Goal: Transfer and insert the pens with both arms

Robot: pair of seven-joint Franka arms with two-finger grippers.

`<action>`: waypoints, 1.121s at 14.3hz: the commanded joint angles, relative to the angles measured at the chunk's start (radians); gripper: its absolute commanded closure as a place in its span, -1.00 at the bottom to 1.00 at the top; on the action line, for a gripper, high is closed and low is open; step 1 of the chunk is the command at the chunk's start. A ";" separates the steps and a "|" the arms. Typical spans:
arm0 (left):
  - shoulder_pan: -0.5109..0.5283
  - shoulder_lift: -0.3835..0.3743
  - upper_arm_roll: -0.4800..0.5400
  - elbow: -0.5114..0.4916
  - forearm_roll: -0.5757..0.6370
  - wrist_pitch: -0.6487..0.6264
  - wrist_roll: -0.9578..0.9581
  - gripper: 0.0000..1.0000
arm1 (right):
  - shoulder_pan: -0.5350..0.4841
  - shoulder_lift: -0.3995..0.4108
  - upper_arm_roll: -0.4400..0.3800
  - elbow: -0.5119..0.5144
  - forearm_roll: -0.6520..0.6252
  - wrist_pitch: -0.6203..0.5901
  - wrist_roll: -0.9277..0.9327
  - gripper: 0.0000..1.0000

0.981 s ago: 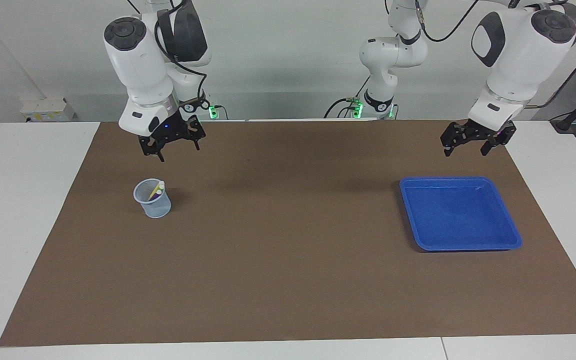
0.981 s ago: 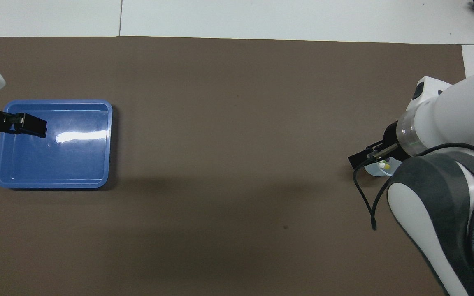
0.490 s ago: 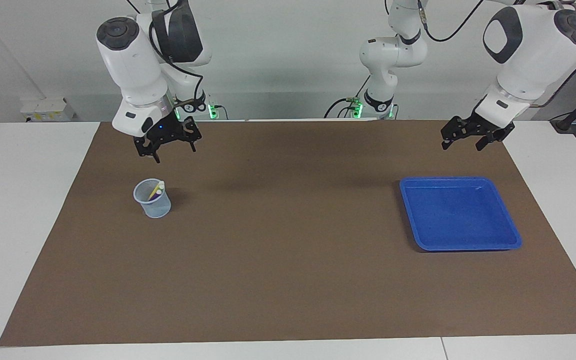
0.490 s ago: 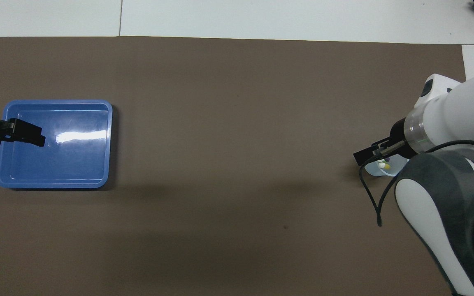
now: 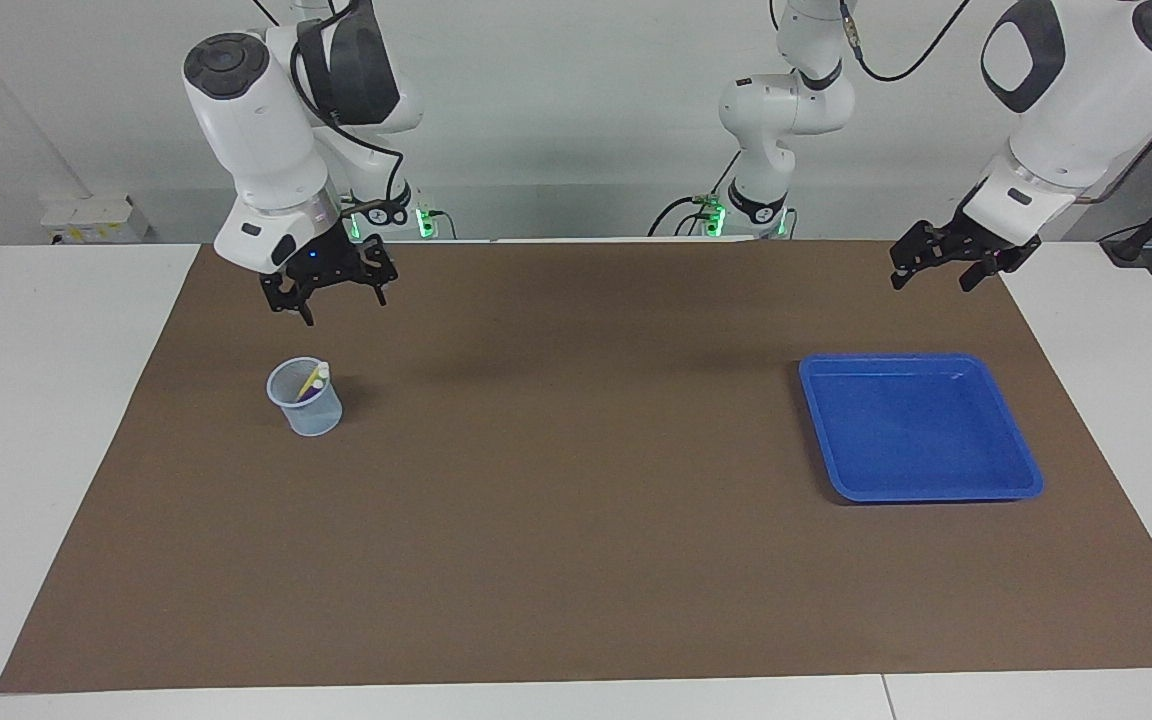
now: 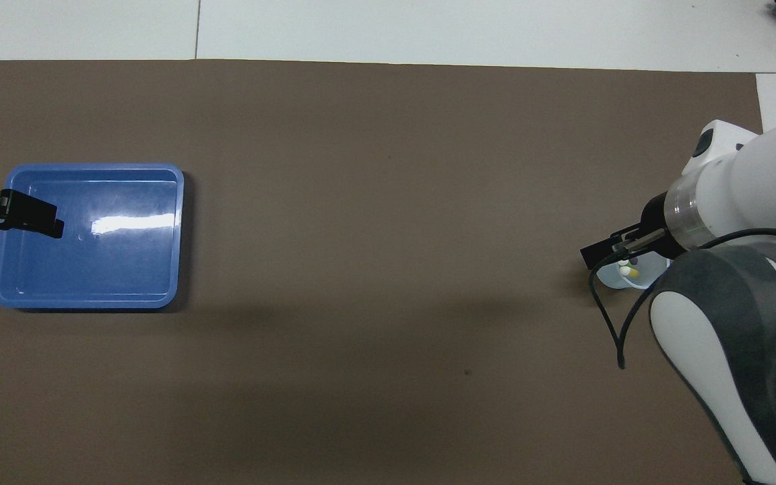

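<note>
You have the pens (image 5: 314,380) standing together in a pale translucent cup (image 5: 306,398) on the brown mat (image 5: 576,560), toward the right arm's end of the tabletop (image 5: 46,420). A yellow barrel, a purple one low in the cup and whitish cap ends show above the rim; you cannot make out the green one.

Your right tool (image 5: 326,291) hangs in the air over the mat, clear of the cup and holding nothing, its fingers spread apart.

Your left tool (image 5: 948,262) is raised over the mat's edge toward the left arm's end, its fingers also apart and holding nothing. From overhead its tip (image 6: 27,219) overlaps the blue tray (image 5: 921,485), but the facing camera shows it well above and clear of it.

The tray lies flat on the mat, well apart from the cup.
</note>
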 commanded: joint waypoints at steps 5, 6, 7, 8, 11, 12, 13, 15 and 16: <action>0.005 0.018 0.000 0.064 -0.002 -0.025 0.018 -1.00 | -0.017 -0.001 -0.003 0.036 -0.001 -0.046 0.049 -1.00; 0.005 0.018 0.000 0.064 -0.001 -0.021 0.020 -1.00 | -0.017 -0.001 -0.003 0.064 -0.001 -0.081 0.049 -1.00; 0.005 0.016 0.000 0.063 -0.001 -0.019 0.020 -1.00 | -0.017 -0.001 -0.003 0.081 -0.001 -0.109 0.051 -1.00; 0.004 0.016 0.001 0.063 0.001 -0.018 0.018 -1.00 | -0.016 -0.004 -0.006 0.084 0.001 -0.119 0.051 -1.00; -0.002 0.011 -0.002 0.063 0.045 -0.018 0.020 -1.00 | -0.001 -0.004 -0.077 0.139 0.014 -0.162 0.049 -1.00; -0.001 0.010 -0.002 0.064 0.045 -0.018 0.021 -1.00 | -0.002 -0.004 -0.086 0.165 0.014 -0.194 0.049 -1.00; -0.001 0.007 -0.002 0.060 0.045 -0.016 0.020 -1.00 | -0.004 -0.004 -0.088 0.182 0.013 -0.219 0.051 -1.00; 0.001 0.005 -0.002 0.060 0.045 -0.022 0.020 -1.00 | -0.002 -0.004 -0.088 0.170 0.011 -0.201 0.051 -1.00; -0.001 0.001 -0.002 0.058 0.045 -0.022 0.020 -1.00 | -0.002 -0.008 -0.088 0.167 0.010 -0.195 0.057 -1.00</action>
